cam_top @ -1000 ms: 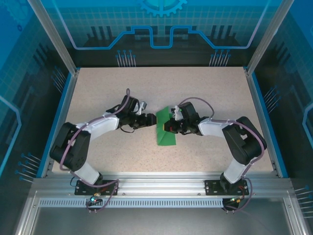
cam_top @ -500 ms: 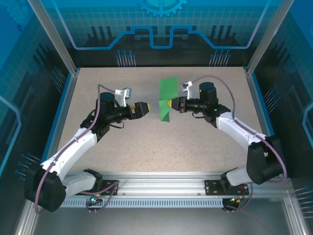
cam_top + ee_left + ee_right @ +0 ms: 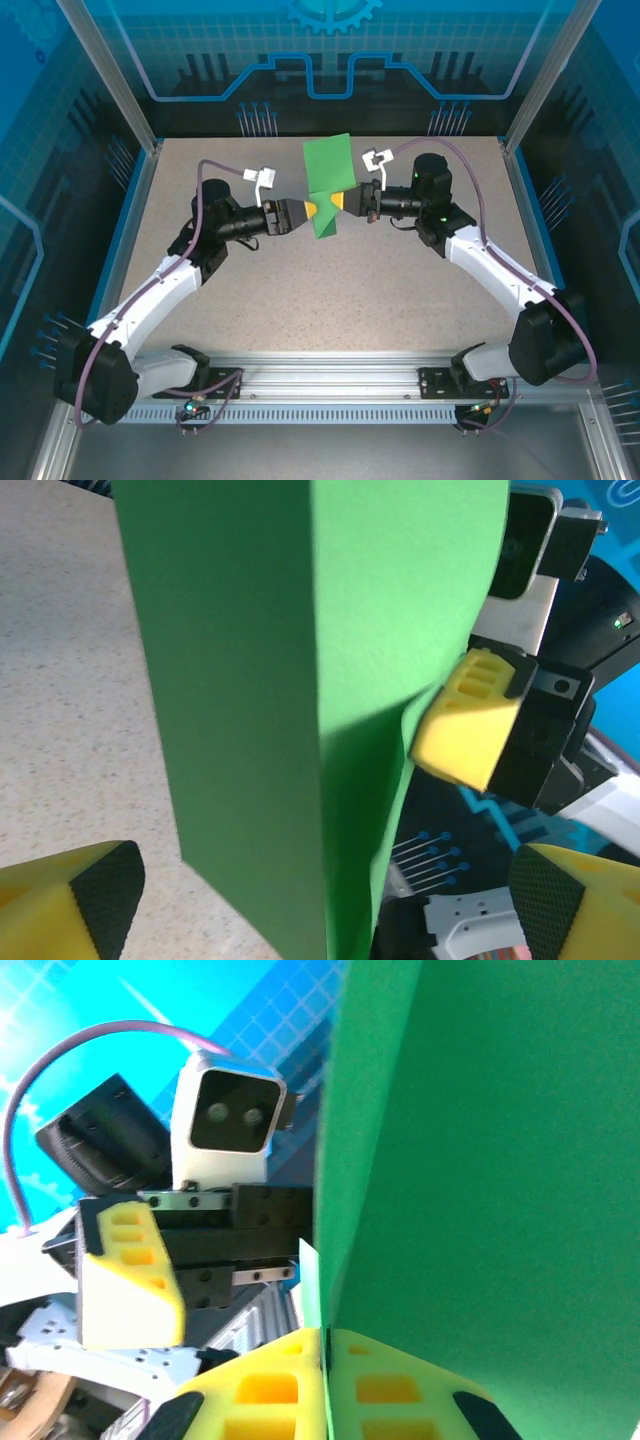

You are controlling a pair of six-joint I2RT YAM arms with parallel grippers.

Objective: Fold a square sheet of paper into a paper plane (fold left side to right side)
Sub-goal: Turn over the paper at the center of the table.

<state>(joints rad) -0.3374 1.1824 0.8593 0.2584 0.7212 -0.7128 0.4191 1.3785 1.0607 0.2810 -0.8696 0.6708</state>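
**A green sheet of paper (image 3: 325, 170) held in the air, pinched on one side**

From above, we see the creased sheet upright over the far middle of the speckled table (image 3: 400, 290), with a blue printed back panel (image 3: 200, 50) behind it. The right gripper (image 3: 345, 203) pinches its right edge. The right wrist camera shows yellow fingers (image 3: 265, 1395) pressed together on the paper. The left gripper (image 3: 307, 209) is at the sheet's left side. Its own camera shows its fingers (image 3: 70, 905) spread wide, and the paper hides most of what lies beyond.
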